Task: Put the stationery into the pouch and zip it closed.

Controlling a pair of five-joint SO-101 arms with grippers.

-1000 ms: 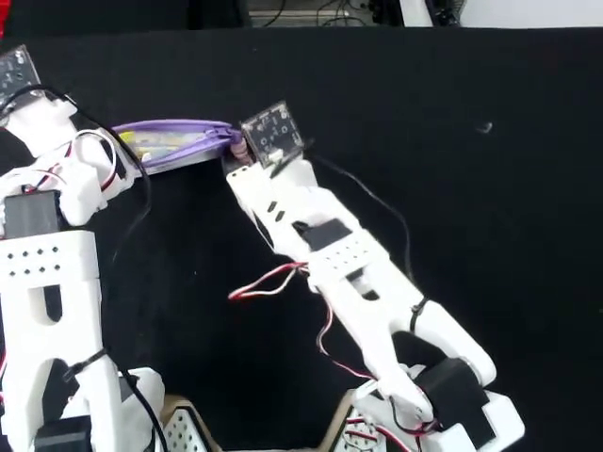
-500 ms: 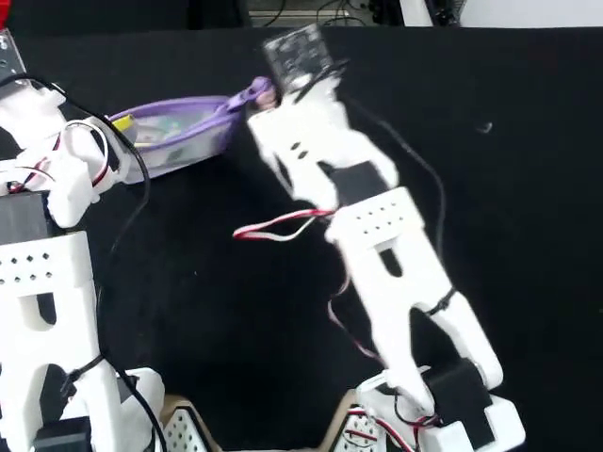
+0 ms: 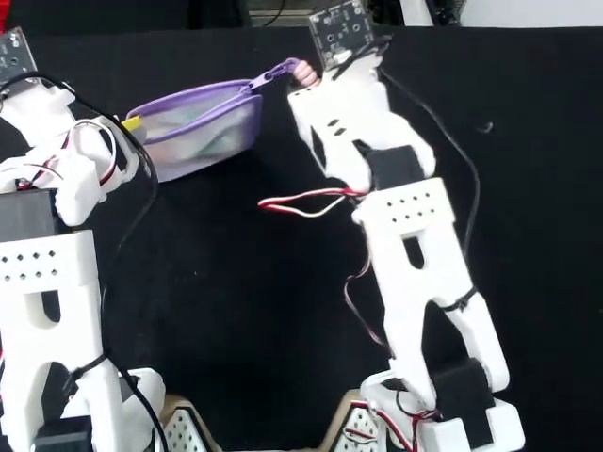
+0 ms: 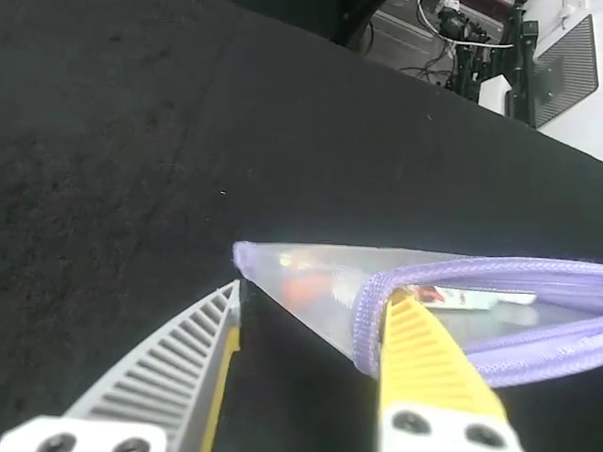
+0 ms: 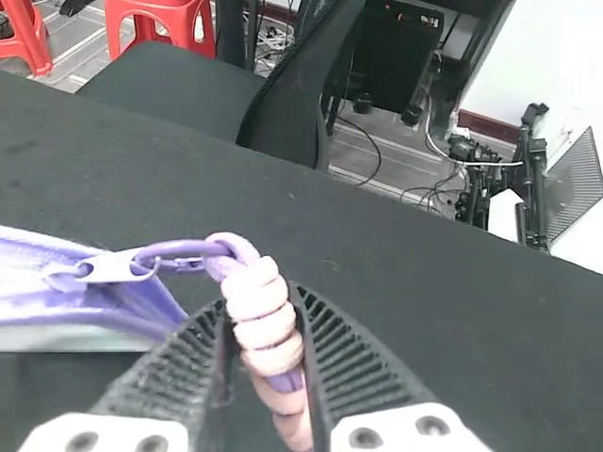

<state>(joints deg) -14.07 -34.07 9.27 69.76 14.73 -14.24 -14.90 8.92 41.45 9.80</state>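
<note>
At upper left of the high view, your left gripper (image 3: 129, 125) has one finger in the pouch's mouth, jaws partway apart. The pouch is hanging taut off the table, stationery (image 4: 306, 287) showing inside. At its right tip, your right gripper (image 3: 303, 77) is pinching the pink zipper pull (image 5: 247, 259) tight. You are working the zipping step, the pouch still wide open. Next: pull the zip closed, then release.

Clear purple-edged pouch (image 3: 203, 127) stretched taut; stationery (image 4: 303, 288) inside; pink zipper pull (image 5: 259, 315) at end

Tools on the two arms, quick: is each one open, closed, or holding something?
Left tool: part open, one finger in one end of the pouch.
Right tool: closed on the pink zip pull.
</note>
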